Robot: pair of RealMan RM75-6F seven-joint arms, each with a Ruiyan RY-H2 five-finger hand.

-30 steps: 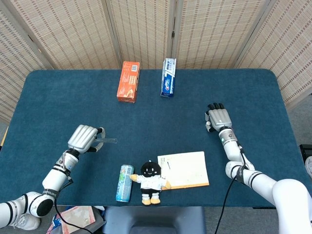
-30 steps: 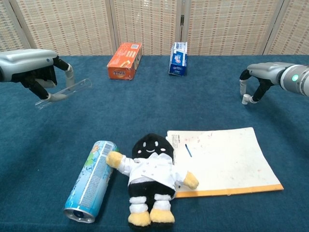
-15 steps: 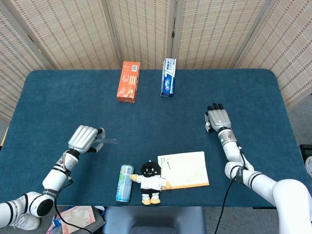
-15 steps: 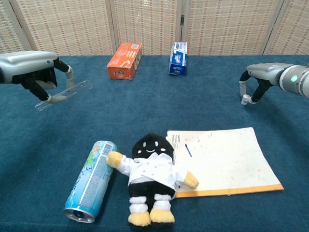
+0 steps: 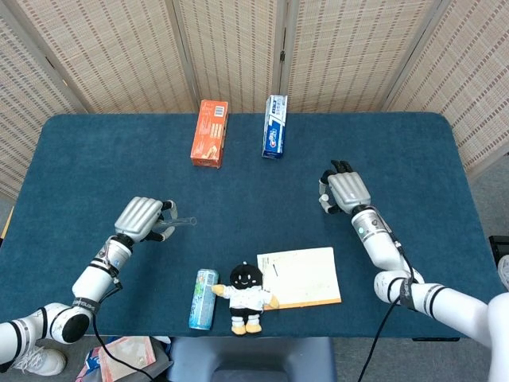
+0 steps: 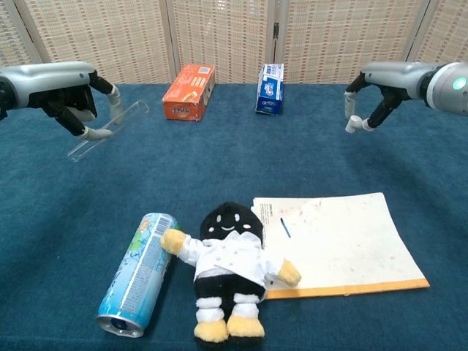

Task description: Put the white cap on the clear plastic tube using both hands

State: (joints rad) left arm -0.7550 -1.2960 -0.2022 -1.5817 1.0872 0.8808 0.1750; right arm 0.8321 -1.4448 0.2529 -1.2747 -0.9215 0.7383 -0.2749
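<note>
My left hand [image 5: 141, 219] [image 6: 69, 99] hovers over the table's left side and grips a clear plastic tube [image 6: 110, 130] [image 5: 183, 220]. The tube slants, its open end up and pointing toward the middle. On the right, my right hand [image 5: 343, 191] [image 6: 380, 91] pinches a small white cap [image 6: 352, 125] [image 5: 324, 201] between thumb and a finger, above the cloth. Cap and tube are far apart, with the blue cloth between them.
An orange box [image 5: 211, 133] and a blue toothpaste box [image 5: 275, 127] lie at the back. Near the front edge lie a drink can [image 6: 139, 273], a plush doll [image 6: 230, 270] and a notepad [image 6: 344, 245]. A folding screen stands behind the table.
Both hands have risen and moved inward. The tube's open end now tilts higher, and the cap has travelled left with the right hand.
</note>
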